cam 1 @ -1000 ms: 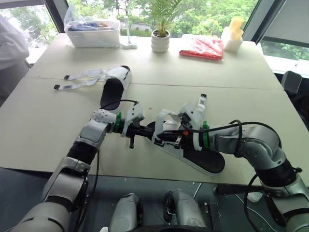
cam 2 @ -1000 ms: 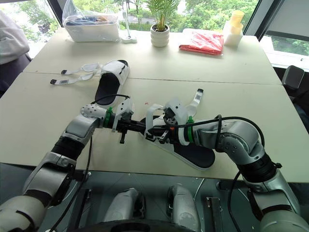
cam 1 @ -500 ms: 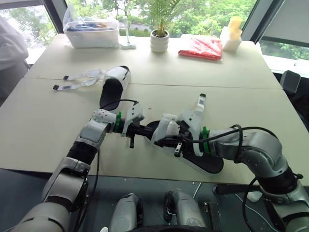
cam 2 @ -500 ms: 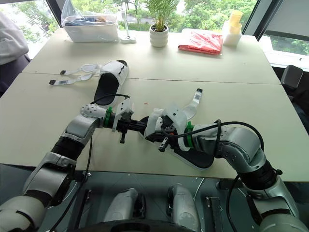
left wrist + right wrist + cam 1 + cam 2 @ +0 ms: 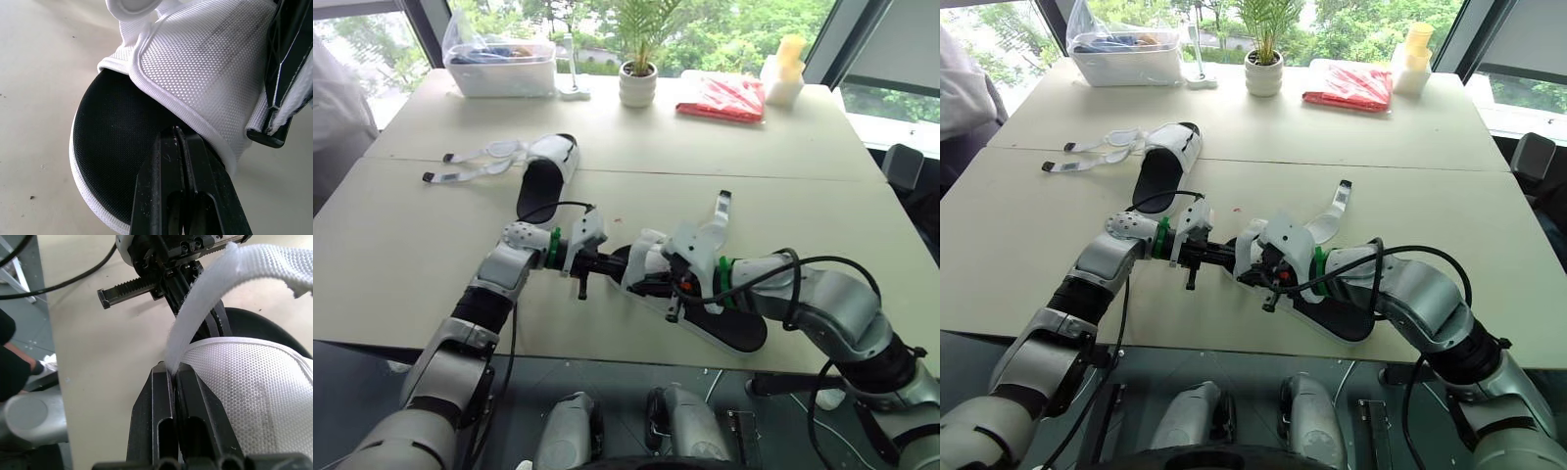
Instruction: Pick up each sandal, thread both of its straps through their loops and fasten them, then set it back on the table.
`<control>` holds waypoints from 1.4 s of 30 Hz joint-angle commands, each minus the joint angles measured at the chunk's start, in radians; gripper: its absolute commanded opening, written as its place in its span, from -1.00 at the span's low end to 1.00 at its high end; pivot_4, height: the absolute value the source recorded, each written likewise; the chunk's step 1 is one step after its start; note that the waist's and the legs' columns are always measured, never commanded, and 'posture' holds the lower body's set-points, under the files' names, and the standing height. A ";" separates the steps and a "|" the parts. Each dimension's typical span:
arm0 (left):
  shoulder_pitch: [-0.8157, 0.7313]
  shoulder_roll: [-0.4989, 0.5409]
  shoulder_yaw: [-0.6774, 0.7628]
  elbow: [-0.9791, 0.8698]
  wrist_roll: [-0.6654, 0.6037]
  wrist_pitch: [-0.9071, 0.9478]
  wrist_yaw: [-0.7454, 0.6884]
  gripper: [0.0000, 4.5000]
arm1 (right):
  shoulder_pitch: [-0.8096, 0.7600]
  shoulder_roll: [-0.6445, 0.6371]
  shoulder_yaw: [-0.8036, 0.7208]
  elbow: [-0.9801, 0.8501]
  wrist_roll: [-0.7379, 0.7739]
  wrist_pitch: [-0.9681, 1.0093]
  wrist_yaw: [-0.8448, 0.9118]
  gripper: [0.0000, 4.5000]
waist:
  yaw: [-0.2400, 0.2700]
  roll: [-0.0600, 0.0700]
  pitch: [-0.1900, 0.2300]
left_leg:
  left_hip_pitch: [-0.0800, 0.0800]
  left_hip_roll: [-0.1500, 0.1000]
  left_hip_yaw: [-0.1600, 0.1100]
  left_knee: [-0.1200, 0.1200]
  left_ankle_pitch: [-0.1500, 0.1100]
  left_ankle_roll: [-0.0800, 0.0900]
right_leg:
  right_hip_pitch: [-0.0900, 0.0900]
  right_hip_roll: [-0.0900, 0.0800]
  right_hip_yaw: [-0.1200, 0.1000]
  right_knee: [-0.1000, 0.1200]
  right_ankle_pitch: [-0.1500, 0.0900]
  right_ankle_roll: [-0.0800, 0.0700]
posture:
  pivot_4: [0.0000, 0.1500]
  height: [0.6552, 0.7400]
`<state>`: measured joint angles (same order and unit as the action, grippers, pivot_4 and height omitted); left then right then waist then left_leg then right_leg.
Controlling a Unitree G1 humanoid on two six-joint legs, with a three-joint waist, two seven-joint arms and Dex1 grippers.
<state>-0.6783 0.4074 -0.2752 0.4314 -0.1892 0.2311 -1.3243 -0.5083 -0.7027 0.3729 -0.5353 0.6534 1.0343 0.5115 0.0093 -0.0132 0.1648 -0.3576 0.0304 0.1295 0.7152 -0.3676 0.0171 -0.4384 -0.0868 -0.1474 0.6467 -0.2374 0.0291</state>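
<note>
While neither sandal is finished yet, you are partway into the first one. The near sandal (image 5: 736, 329) lies on the table (image 5: 391, 245) well on the robot's side of the potted plant (image 5: 638, 70) and a little to the plant's right, held at its toe end between both arms.

The right gripper (image 5: 172, 373) is clamped on the white front strap (image 5: 195, 318), which arcs up out of its fingers over the mesh upper. I cannot tell whether that strap has passed its loop. The left gripper (image 5: 177, 132) has its fingers pressed together, tips tucked under the edge of the upper where it meets the black footbed. It looks to be pinching that edge to steady the shoe. The rear strap (image 5: 719, 215) stands free with its dark tip pointing toward the plant, so it is clearly not fastened.

The far sandal (image 5: 544, 172) lies nearer the plant and to its left, untouched, its two loose straps (image 5: 470, 164) splayed flat on the table. That whole shoe is left to do.

Against a second ago, your right wrist has rolled and crept toward the left gripper, covering more of the toe upper. The left gripper and both sandals have kept their places relative to the plant.
</note>
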 commanded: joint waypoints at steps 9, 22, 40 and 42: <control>-0.007 -0.005 0.015 0.006 0.005 -0.006 0.017 -1.00 | 0.048 -0.036 0.009 0.003 -0.057 0.060 0.063 -0.97 | 0.004 0.000 0.000 | 0.000 0.000 0.000 0.000 0.000 0.000 | 0.000 0.000 0.000 0.000 0.000 0.000 | 1.00 0.74; -0.021 -0.007 0.011 0.027 0.011 -0.015 0.007 -1.00 | 0.092 0.028 -0.238 -0.111 0.103 0.132 0.063 0.72 | 0.003 0.000 0.000 | -0.001 0.000 0.000 0.000 -0.001 0.001 | 0.000 -0.001 0.000 -0.001 0.000 0.000 | 1.00 0.74; -0.040 -0.021 0.009 0.069 0.019 -0.042 0.002 -1.00 | 0.047 0.231 -0.360 -0.031 0.228 0.329 -0.126 -0.55 | -0.002 0.000 0.000 | -0.003 0.000 0.000 0.000 -0.001 0.001 | -0.002 0.000 0.000 0.000 0.000 0.000 | 1.00 0.74; -0.035 -0.018 0.010 0.065 0.019 -0.041 0.003 -1.00 | 0.044 0.242 -0.357 -0.027 0.222 0.325 -0.130 -0.98 | -0.003 0.000 0.000 | -0.003 0.000 0.000 0.000 -0.001 0.001 | -0.002 0.000 0.000 0.000 0.000 0.000 | 1.00 0.74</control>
<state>-0.7130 0.3825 -0.2714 0.5046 -0.1832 0.1909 -1.3273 -0.4525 -0.4708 0.0251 -0.5534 0.8690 1.3680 0.3856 0.0067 -0.0133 0.1648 -0.3604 0.0300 0.1293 0.7151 -0.3683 0.0184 -0.4406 -0.0872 -0.1475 0.6465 -0.2373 0.0292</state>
